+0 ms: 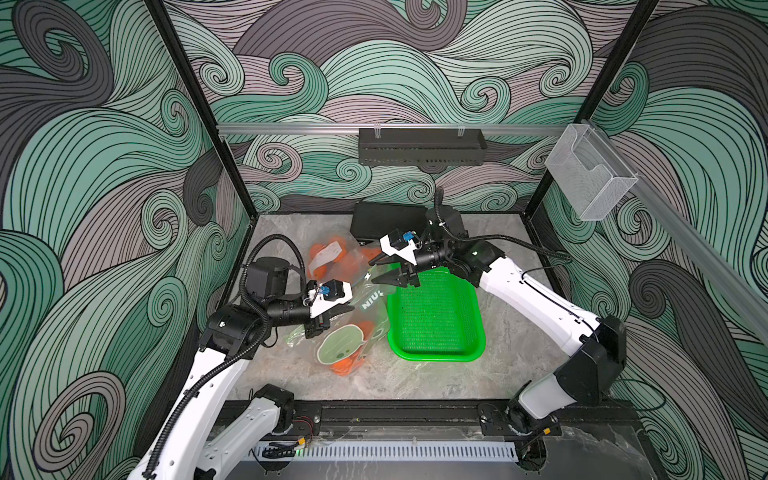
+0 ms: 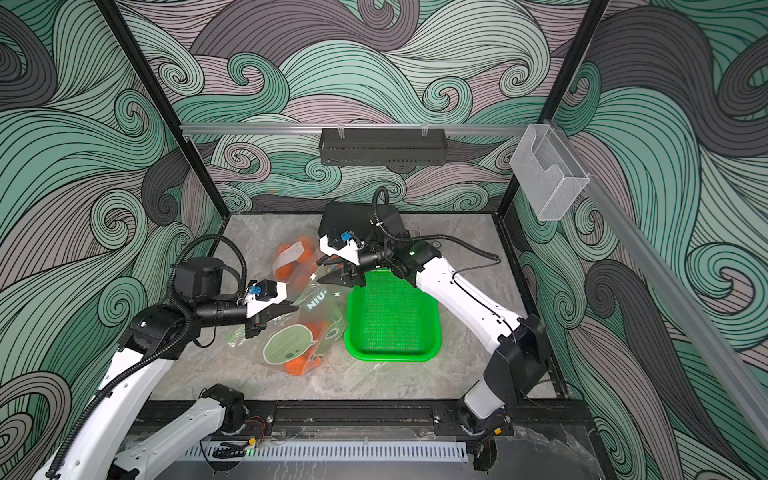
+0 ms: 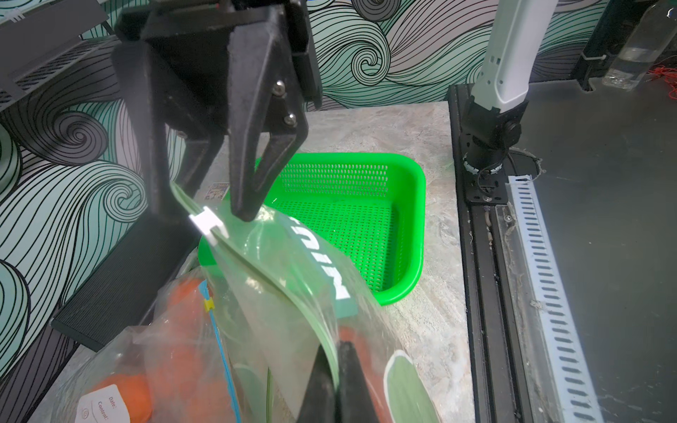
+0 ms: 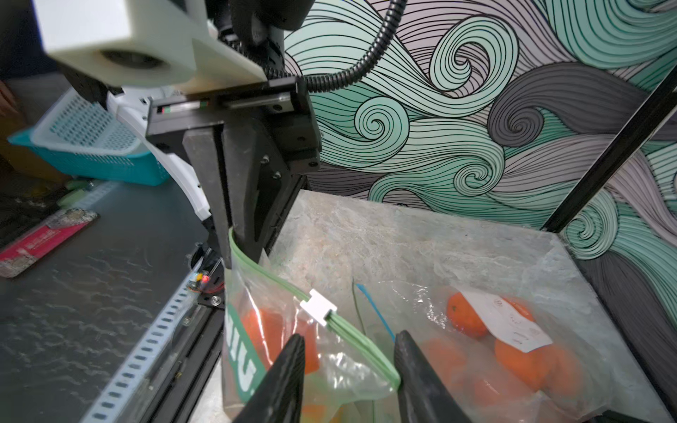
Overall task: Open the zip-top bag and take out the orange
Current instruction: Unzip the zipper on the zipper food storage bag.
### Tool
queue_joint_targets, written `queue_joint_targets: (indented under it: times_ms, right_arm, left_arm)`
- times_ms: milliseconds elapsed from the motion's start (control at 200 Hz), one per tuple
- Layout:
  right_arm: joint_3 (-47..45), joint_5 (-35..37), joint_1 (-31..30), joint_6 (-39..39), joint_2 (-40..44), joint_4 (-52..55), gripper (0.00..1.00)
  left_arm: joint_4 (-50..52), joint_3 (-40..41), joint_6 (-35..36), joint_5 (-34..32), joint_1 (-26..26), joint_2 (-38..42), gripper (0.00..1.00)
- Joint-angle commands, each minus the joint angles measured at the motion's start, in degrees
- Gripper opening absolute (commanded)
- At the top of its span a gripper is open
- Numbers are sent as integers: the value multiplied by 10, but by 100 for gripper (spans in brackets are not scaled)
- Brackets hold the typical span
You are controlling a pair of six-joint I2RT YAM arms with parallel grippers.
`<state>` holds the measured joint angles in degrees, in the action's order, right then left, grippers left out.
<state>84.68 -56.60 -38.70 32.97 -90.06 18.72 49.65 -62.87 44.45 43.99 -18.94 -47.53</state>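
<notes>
a: left gripper (image 4: 238, 238)?
b: jaws pressed together, pinching the near end of the zip-top bag (image 1: 338, 347) by its green zip track (image 4: 348, 327).
a: right gripper (image 4: 348, 344)?
b: jaws spread, straddling the track just past the white slider (image 4: 318, 307). not clamped.
a: orange (image 1: 345, 366)?
b: was inside the bag, on the table (image 1: 415, 386) just left of the green basket (image 1: 436, 356). the second bag of oranges (image 1: 332, 259) lay farther back.
</notes>
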Motion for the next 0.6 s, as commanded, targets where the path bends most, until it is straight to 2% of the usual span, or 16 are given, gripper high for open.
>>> queue_joint_targets:
  times_ms: [0, 250, 280, 295, 360, 410, 465, 595]
  right_arm:
    - [8, -7, -2, 20, 4, 32, 24]
    - [1, -8, 2, 38, 22, 44, 0]
    - [-2, -8, 3, 37, 25, 44, 0]
    - [-2, -8, 2, 37, 26, 44, 0]
    - [-2, -5, 4, 26, 30, 44, 0]
    - [-1, -4, 4, 18, 31, 43, 0]
    - [-4, -4, 3, 14, 34, 42, 0]
    - [-9, -1, 3, -3, 38, 33, 0]
  left_arm:
    - [14, -9, 8, 0, -6, -2, 0]
    - [7, -4, 2, -33, -9, 3, 0]
    - [1, -2, -4, -45, -9, 6, 0]
    - [-4, -1, -11, -53, -9, 6, 6]
    - [-23, -3, -41, -85, -11, 6, 52]
    - [-29, -15, -53, -96, -10, 1, 76]
    - [-42, -37, -71, -95, -11, -12, 82]
    - [-79, -88, -120, -44, -17, -57, 82]
